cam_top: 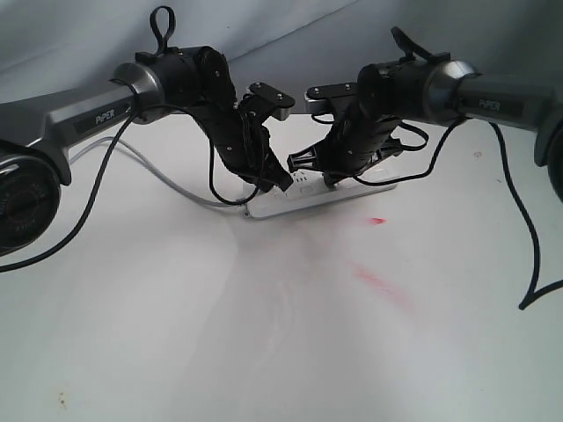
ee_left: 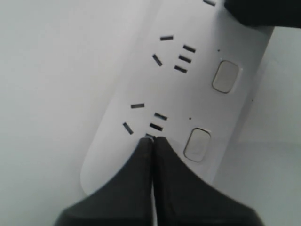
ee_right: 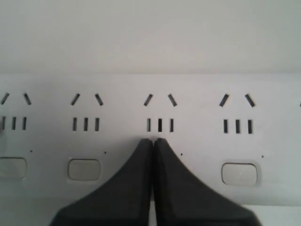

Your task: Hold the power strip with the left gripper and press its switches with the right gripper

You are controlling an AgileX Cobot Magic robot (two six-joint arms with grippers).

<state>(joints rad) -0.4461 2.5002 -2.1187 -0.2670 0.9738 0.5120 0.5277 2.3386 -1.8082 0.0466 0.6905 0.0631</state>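
Matte white tabletop (cam_top: 264, 334) | flat white power strip (ee_right: 197, 87) | left hand (ee_left: 153, 141), right hand (ee_right: 153, 142): black wedge tips pinched together

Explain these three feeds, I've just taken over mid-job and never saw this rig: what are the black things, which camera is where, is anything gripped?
These are two robot arms, each ending in a two-finger gripper. The wide picture is from a camera off the arms: the left gripper and the right gripper both reach down to a white power strip on the white table, its grey cord trailing to the left. The other two pictures come from a camera on each wrist, looking past that gripper's tip. Both grippers are shut and empty, so nothing is gripped. The left tip is at the strip's socket face near one end. The right tip hides the spot in the row of switches where one would sit; whether it presses, I cannot tell.
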